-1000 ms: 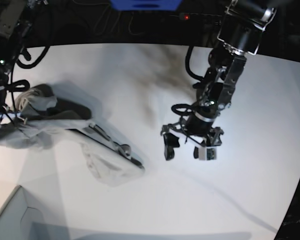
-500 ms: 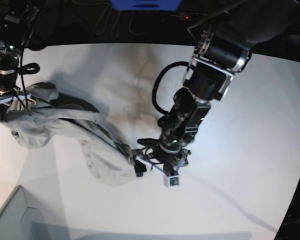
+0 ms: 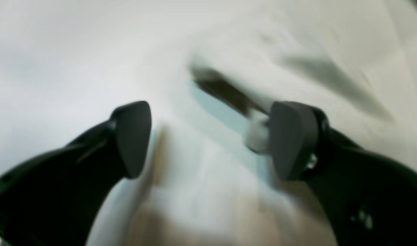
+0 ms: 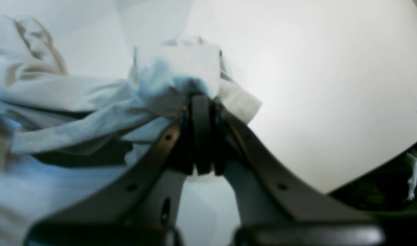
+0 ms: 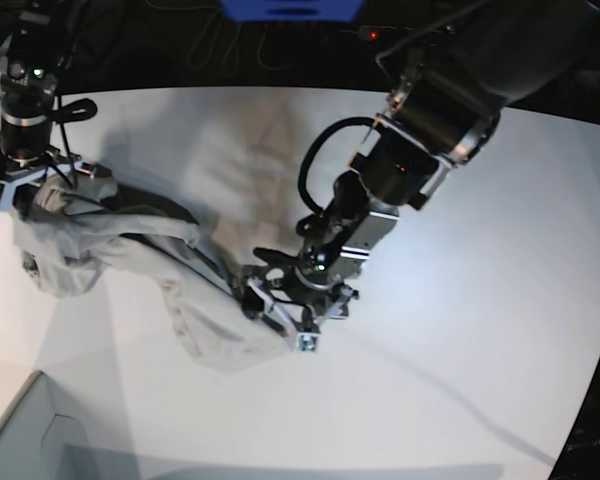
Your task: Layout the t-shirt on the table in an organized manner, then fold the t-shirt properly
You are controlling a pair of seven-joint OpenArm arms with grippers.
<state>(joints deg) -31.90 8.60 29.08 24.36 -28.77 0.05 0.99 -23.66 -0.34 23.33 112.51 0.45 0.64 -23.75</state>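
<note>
Right now your right end effector point(image 4: 201, 102) is clamped on a bunched edge of the t-shirt point(image 5: 130, 250), with the rest of the cloth trailing away from it in a crumpled heap across the white table point(image 5: 460, 380). Your left end effector point(image 3: 208, 140) has its fingers point(image 3: 133, 136) spread wide apart just over the shirt's opposite end, cloth lying beneath and between them, though the blur hides whether they touch it.

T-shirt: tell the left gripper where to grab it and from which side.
Judging from the base view, take the free bunched end of the t-shirt, lying on the table beside the left gripper. Come from above, open jaws straddling the raised fold. The right gripper already pinches the far end, so this is the opposite end to pull.
</note>
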